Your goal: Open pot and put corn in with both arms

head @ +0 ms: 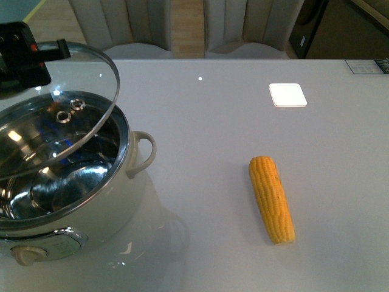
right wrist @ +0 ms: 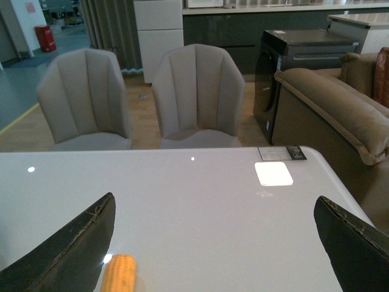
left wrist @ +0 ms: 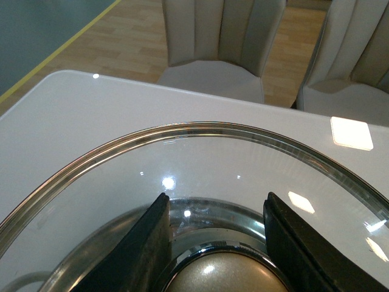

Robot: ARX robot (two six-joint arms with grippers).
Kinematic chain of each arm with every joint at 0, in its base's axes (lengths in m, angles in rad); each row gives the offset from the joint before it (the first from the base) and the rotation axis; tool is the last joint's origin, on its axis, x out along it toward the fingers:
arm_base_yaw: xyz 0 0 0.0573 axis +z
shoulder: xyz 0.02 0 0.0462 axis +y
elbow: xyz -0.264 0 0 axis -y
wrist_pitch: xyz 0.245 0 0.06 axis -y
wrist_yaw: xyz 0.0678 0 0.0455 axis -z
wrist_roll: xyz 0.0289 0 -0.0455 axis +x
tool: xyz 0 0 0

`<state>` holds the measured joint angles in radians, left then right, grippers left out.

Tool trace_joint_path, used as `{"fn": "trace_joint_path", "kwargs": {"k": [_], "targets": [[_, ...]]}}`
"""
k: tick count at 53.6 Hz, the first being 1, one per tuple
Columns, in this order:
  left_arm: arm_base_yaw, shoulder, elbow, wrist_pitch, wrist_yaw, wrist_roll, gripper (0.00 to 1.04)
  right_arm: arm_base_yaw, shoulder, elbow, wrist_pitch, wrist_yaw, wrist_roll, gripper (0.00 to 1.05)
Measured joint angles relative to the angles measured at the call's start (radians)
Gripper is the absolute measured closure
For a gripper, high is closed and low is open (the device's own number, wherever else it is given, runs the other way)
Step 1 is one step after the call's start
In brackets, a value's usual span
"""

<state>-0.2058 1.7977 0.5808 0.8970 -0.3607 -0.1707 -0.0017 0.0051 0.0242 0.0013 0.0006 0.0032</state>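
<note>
Left gripper (left wrist: 216, 204) clamps the glass lid (head: 91, 70) by its knob (left wrist: 228, 274), half cut off, tilted above the pot (head: 137, 161). Right gripper (right wrist: 214, 210) gapes empty; corn (head: 271, 198) lies on the table (head: 213, 115), apart from the pot.

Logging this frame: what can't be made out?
The round cream-white electric pot: left side cut off by the front view's edge; dial markings too small.
The clear glass lid: its metallic knob is cropped by the left wrist view's edge, so where the left gripper grips it is unseen.
The yellow corn cob: only its tip shows in the right wrist view.
The right gripper: absent from the front view.
</note>
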Motion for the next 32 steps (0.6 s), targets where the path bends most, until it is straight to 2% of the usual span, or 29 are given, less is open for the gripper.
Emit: {"fn": "trace_joint_path", "kwargs": {"k": [14,32], "targets": [[0.156,-0.128,-0.002,-0.015,0.074,0.034,0.64,0.000,0.000,0.000,0.000,0.000,0.000,0.09],[0.530,-0.013,-0.117,0.206,0.206,0.144,0.64,0.000,0.000,0.000,0.000,0.000,0.000,0.09]]}}
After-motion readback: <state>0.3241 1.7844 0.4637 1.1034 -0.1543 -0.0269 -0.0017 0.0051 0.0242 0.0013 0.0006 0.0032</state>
